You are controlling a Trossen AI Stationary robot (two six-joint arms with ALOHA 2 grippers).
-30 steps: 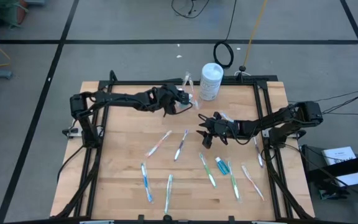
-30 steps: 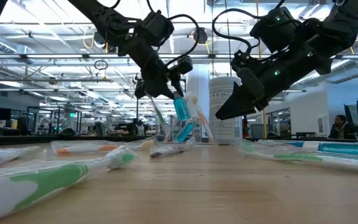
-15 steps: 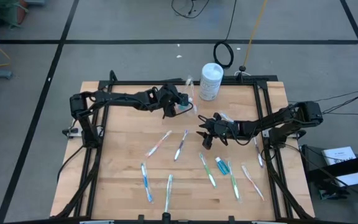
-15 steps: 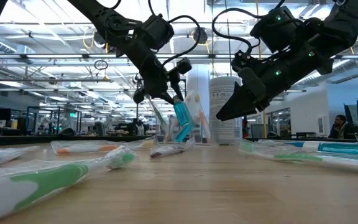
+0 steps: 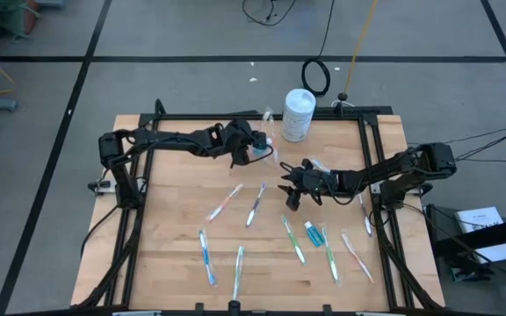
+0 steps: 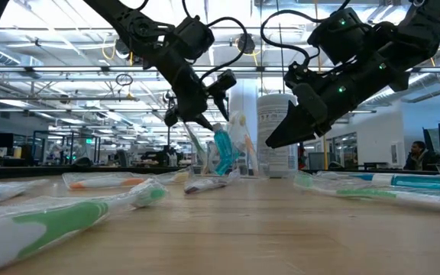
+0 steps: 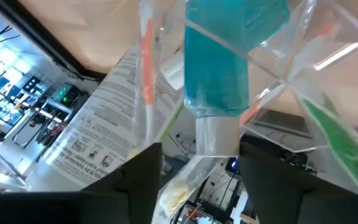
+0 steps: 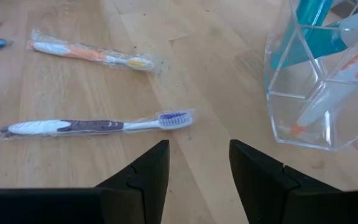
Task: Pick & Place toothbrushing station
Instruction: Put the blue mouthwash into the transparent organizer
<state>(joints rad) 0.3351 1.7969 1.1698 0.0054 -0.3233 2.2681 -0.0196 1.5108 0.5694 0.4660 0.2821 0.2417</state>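
The clear plastic cup [image 6: 239, 158] stands on the table near the far edge, beside the white canister [image 5: 298, 114]. It holds a blue tube [image 6: 222, 151] and wrapped toothbrushes [image 8: 319, 102], which lean on its wall. My left gripper [image 6: 208, 118] hovers open just above the cup. In the left wrist view its fingers stand on either side of the tube's white cap [image 7: 216, 134]. My right gripper [image 5: 288, 195] waits open, in mid-air right of the cup [image 8: 328, 93]. Several wrapped toothbrushes [image 5: 255, 204] and another blue tube [image 5: 310, 233] lie flat on the table.
The white canister [image 6: 277, 134] stands just to the right of the cup. Loose toothbrushes [image 8: 98, 126] spread over the middle and near part of the table [image 5: 165, 219]. A black frame [image 5: 139, 228] runs along the table's sides. A person [image 6: 416, 156] sits far off in the room.
My left gripper has opened and rolled slightly above the cup, letting go of the blue tube. The tube has sunk from between the fingers into the cup and now leans there. My right arm has kept still.
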